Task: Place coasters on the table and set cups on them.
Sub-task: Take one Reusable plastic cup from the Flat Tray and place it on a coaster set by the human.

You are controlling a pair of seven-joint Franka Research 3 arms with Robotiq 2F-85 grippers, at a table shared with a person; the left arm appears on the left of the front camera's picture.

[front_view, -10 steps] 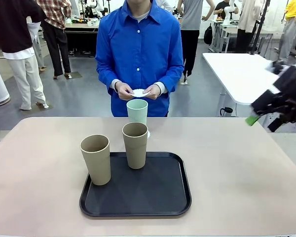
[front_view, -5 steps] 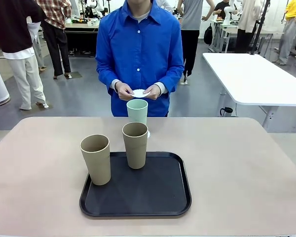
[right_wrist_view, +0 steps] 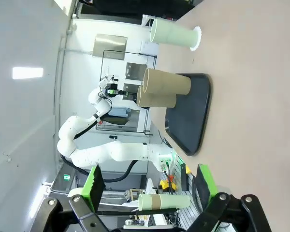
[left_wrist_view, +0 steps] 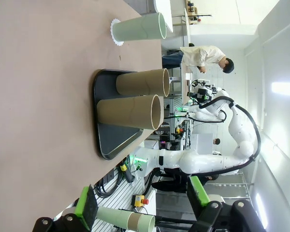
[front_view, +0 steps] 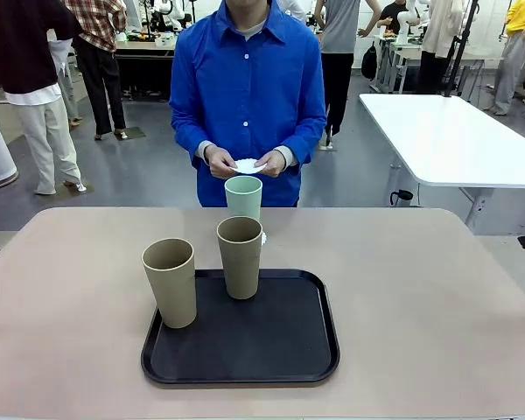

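Note:
A pale mint cup [front_view: 243, 197] stands on a lacy white coaster [front_view: 262, 237] on the tan table [front_view: 420, 289], just beyond the tray. Two tan cups [front_view: 170, 282] [front_view: 240, 256] stand upright on the black tray [front_view: 245, 346]. The person at the far side holds white coasters [front_view: 247, 164] in both hands at waist height. My left gripper [left_wrist_view: 142, 203] is open and holds nothing, well back from the mint cup [left_wrist_view: 137, 28], its coaster [left_wrist_view: 116, 33] and the tan cups [left_wrist_view: 142, 82]. My right gripper [right_wrist_view: 150, 186] is open too, far from the mint cup [right_wrist_view: 174, 33] and the tray [right_wrist_view: 188, 121].
A white glossy table [front_view: 446, 140] stands off to the back right. Other people stand farther back in the room. Bare tabletop lies to the left and right of the tray.
My right arm, which showed at the picture's right edge a second ago, has drawn back out to the right. The cups, the tray and the person's hands have not moved.

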